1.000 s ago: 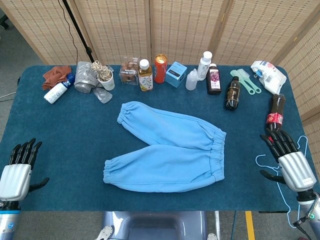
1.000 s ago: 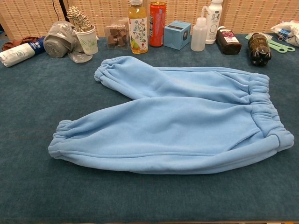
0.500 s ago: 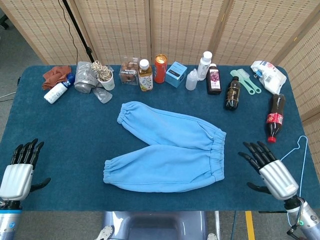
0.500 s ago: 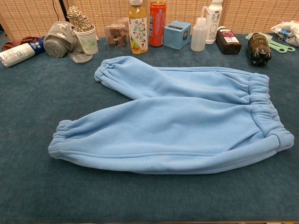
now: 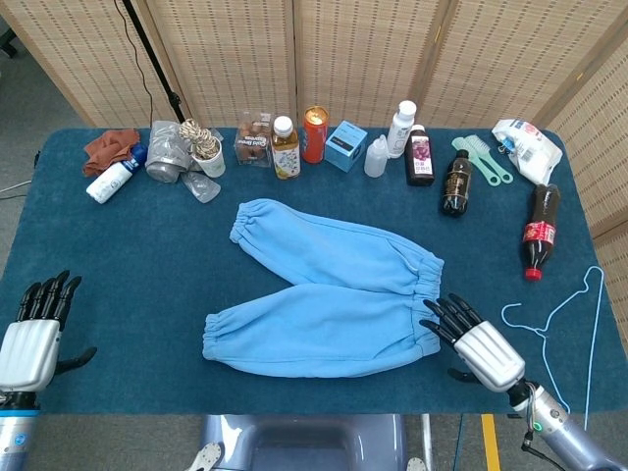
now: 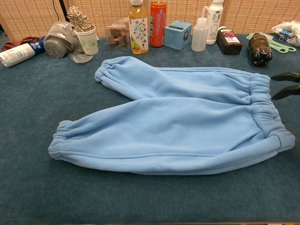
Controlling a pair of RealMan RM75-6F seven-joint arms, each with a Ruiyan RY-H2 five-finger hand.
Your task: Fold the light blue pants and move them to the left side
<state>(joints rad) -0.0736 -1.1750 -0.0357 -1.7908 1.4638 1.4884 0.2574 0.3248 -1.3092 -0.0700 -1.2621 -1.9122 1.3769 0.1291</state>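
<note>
Right hand (image 5: 479, 345) — beside pants (image 5: 334, 289) waistband

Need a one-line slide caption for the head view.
Right hand open beside the waistband of unfolded light blue pants.

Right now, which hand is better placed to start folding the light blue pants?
The right hand, probably. It is open, its fingertips right at the elastic waistband of the light blue fleece pants. The left hand sits open at the table's near left corner, well clear of the leg cuffs.
</note>
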